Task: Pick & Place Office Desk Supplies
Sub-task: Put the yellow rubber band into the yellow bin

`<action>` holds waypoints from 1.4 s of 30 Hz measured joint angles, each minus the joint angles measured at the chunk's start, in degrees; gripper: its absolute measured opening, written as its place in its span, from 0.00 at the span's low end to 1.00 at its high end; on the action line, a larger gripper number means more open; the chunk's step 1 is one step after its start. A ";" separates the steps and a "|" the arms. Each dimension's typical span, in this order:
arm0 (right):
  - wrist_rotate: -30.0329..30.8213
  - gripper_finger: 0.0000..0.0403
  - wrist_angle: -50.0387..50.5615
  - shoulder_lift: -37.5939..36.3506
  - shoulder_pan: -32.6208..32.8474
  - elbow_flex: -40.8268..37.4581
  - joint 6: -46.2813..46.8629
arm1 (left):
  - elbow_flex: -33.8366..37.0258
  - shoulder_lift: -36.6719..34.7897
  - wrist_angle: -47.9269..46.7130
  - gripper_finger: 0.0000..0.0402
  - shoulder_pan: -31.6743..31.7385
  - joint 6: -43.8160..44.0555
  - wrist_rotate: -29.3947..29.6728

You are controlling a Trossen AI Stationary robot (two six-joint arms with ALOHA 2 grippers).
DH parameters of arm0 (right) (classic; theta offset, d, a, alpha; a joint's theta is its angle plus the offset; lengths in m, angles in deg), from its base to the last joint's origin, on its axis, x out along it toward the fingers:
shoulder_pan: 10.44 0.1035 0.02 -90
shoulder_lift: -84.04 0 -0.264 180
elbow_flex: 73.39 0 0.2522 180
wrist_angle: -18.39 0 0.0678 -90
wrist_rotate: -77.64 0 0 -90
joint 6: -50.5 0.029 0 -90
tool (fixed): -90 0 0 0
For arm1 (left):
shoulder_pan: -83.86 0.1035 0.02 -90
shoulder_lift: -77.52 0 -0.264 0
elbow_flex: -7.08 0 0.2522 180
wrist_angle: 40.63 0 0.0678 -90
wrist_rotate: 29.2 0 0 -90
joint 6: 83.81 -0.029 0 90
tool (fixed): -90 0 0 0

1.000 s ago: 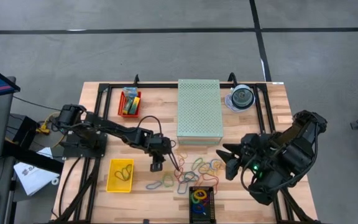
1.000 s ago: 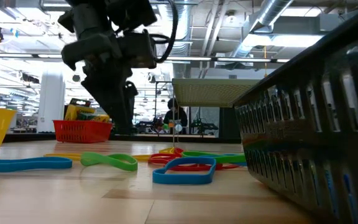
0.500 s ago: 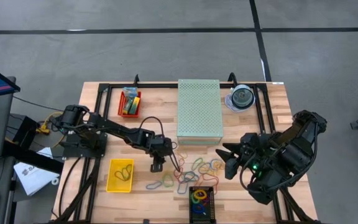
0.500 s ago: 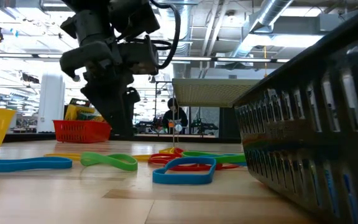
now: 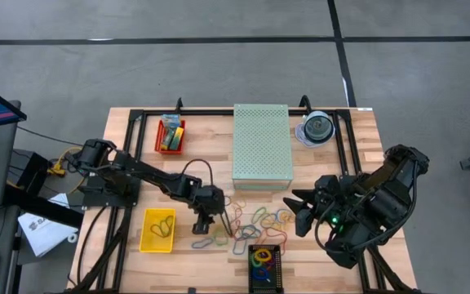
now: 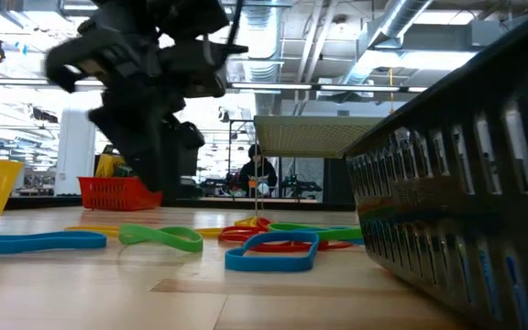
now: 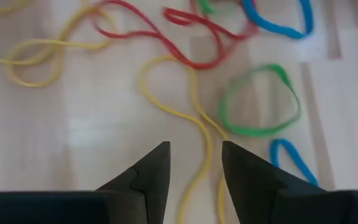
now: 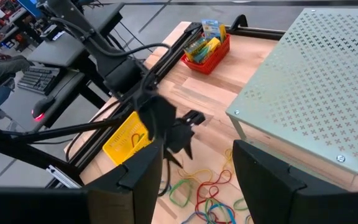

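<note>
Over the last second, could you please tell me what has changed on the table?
The left pincer has dropped toward the loose rubber bands, shifting slightly toward the table's front edge; its fingers are open, straddling a yellow band, nothing gripped. The right pincer stays open, waiting beside the pile. The bands, yellow bin, red bin, green perforated box and black basket are unmoved.

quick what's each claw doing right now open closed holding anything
Left claw: open, empty, just above the rubber bands.
Right claw: open, empty, waiting at the table's right side.
</note>
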 joint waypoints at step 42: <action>-2.08 0.47 1.77 0.00 0.41 0.00 -0.45 | 2.10 5.61 4.67 0.34 -8.21 6.02 11.82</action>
